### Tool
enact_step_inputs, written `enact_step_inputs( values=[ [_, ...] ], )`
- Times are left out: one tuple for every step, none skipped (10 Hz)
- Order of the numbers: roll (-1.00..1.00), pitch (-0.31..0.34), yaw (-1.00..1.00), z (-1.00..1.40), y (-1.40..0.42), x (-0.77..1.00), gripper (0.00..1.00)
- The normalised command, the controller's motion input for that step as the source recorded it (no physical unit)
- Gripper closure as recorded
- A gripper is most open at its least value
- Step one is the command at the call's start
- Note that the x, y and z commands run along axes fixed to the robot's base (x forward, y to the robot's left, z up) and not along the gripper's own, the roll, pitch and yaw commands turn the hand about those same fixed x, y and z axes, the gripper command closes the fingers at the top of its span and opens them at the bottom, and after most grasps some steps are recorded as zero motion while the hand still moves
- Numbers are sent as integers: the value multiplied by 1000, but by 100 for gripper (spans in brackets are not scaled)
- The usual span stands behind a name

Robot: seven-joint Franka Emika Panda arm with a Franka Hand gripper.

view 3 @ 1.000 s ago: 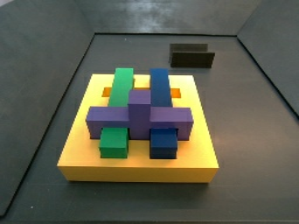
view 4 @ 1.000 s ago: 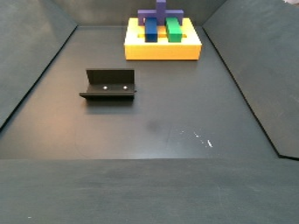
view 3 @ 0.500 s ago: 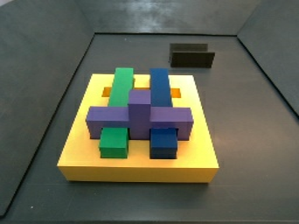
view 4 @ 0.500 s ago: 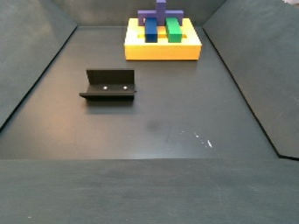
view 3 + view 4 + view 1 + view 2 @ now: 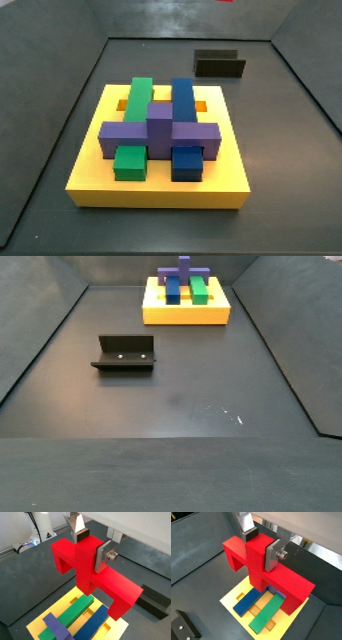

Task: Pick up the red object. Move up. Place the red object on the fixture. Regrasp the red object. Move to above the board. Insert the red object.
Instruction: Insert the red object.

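Observation:
In both wrist views my gripper [image 5: 91,546] [image 5: 261,546] is shut on the red object [image 5: 100,582] [image 5: 254,567], a large red cross-shaped block with downturned arm ends. The silver fingers clamp its upper stem. It hangs high above the yellow board [image 5: 69,596] [image 5: 233,598], which carries green, blue and purple pieces. In a side view only a red sliver [image 5: 225,1] shows at the top edge; the gripper itself is out of both side views. The board also shows in both side views [image 5: 160,190] [image 5: 187,316].
The fixture [image 5: 221,65] [image 5: 124,353] stands on the dark floor apart from the board; it also shows in both wrist views [image 5: 157,602] [image 5: 184,626]. Grey walls enclose the floor. A purple cross piece [image 5: 160,132] stands tallest on the board.
A red sliver has appeared at the top edge of one side view. The board, its pieces and the fixture have not moved.

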Motion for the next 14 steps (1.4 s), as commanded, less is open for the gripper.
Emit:
enact_step_inputs(
  values=[
    [0, -20, -180, -949, 774, 137, 100],
    [0, -16, -143, -969, 777, 194, 100],
    [0, -70, -63, -957, 569, 289, 100],
    [54, -139, 89, -909, 37, 177, 100],
    [99, -153, 169, -883, -480, 0, 100],
    [144, -150, 60, -883, -606, -126, 100],
    [111, -180, 0, -897, -406, -240, 100],
    [64, -250, 86, -794, -20, -351, 100],
    [43, -343, 149, -609, 0, -437, 100],
    [37, -361, 134, -569, 0, -443, 100],
    [49, -286, 60, -426, 0, -303, 100],
    [57, -37, 0, -269, -66, 106, 100],
    [91, 46, 0, -17, -91, 423, 100],
    [67, 83, -11, 37, 0, 271, 100]
  ],
)
